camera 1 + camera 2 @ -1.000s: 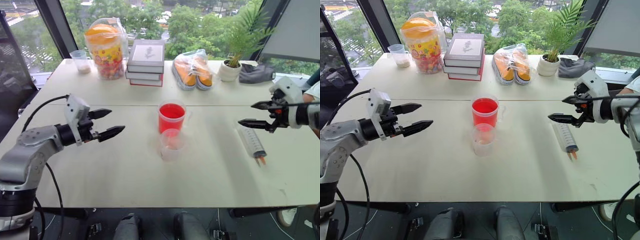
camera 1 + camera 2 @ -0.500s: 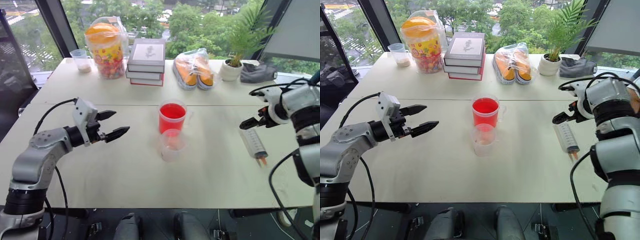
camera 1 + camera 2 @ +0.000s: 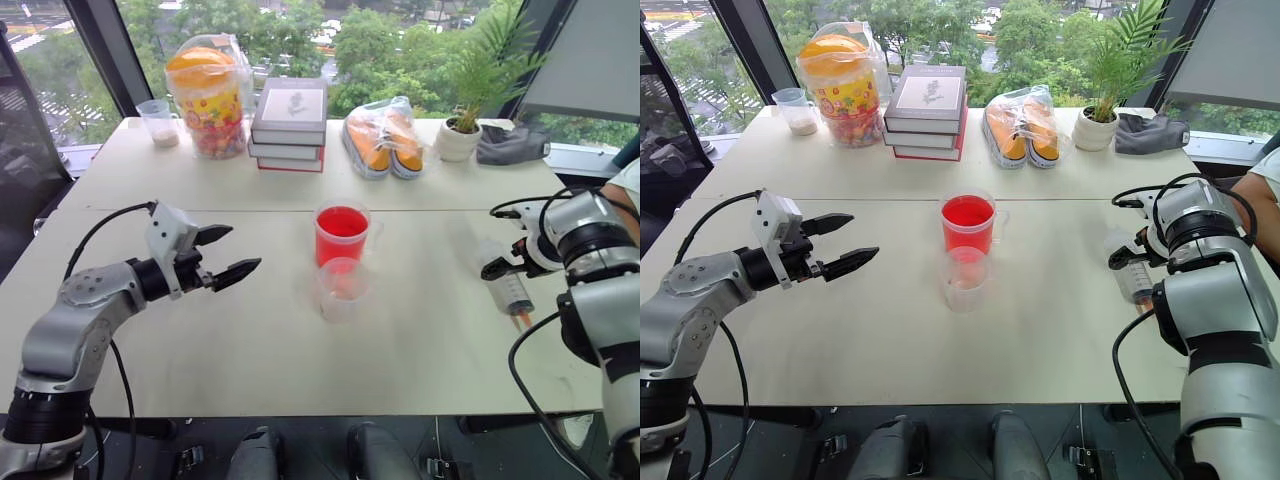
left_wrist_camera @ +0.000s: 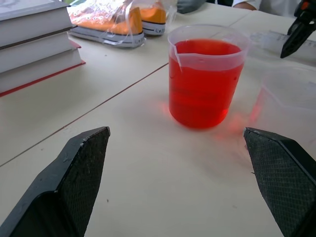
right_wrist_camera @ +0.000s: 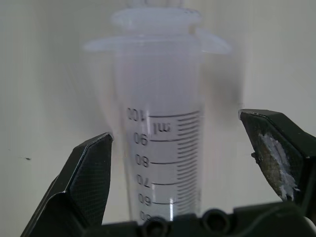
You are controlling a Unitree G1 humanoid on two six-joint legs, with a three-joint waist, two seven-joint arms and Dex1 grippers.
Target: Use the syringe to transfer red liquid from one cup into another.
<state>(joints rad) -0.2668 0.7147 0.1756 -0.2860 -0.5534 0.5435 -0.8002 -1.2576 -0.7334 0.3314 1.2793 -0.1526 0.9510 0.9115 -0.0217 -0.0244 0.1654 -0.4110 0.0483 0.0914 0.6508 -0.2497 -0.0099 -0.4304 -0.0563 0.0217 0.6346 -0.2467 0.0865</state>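
Note:
The cup of red liquid [image 3: 342, 235], tall with a side handle, stands mid-table. Right in front of it is the shorter colourless cup [image 3: 343, 290]. The syringe [image 3: 512, 292] lies flat at the right, its orange tip towards the table's front. My right gripper [image 3: 503, 258] points down over the syringe's flanged end, open, with its fingers either side of the barrel [image 5: 165, 148] and apart from it. My left gripper [image 3: 228, 255] hovers open left of the cups, aimed at the red cup [image 4: 205, 79].
Along the far edge stand a small cup [image 3: 160, 122], a candy jar [image 3: 208, 95], stacked books [image 3: 290, 125], bagged shoes [image 3: 385, 140], a potted plant [image 3: 462, 135] and a dark cloth [image 3: 510, 148]. A person's arm [image 3: 625, 185] shows at the right edge.
My right gripper has dropped and tipped downward, ending over the syringe's flanged end. The left gripper has stayed put and open.

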